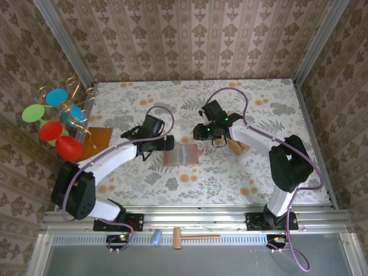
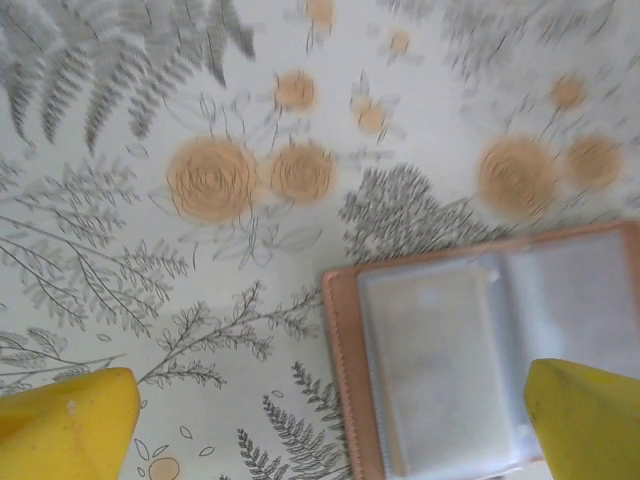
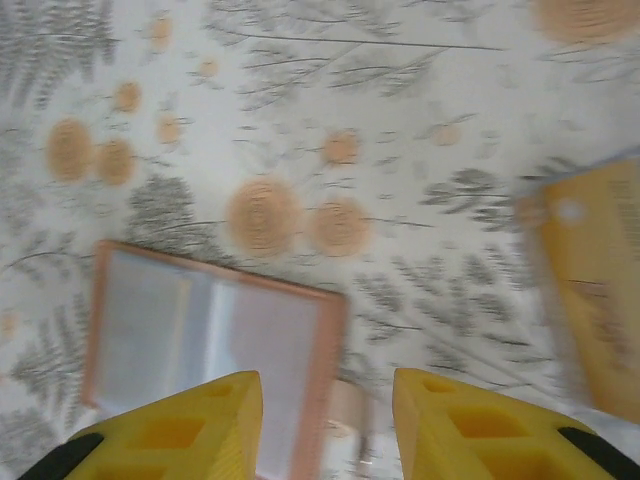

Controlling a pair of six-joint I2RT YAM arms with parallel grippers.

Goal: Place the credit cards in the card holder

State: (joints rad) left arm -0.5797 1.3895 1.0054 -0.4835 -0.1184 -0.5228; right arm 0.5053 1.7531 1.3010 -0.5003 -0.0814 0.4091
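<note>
The card holder [image 1: 181, 155] lies open and flat in the middle of the table, with its clear pockets facing up. The credit cards [image 1: 238, 147] lie on the table to its right, near the right arm and apart from the holder. The pockets look pale, and I cannot tell if a card is already inside. I judge that most of the work is left.

The right claw [image 3: 325, 400] hangs over the right edge of the holder. Its fingers are partly apart and grip nothing I can see. A small pale thing lies below the gap, but it is too blurred to name. The left claw [image 2: 328, 400] is wide open over the left part of the holder and touches nothing.
</note>
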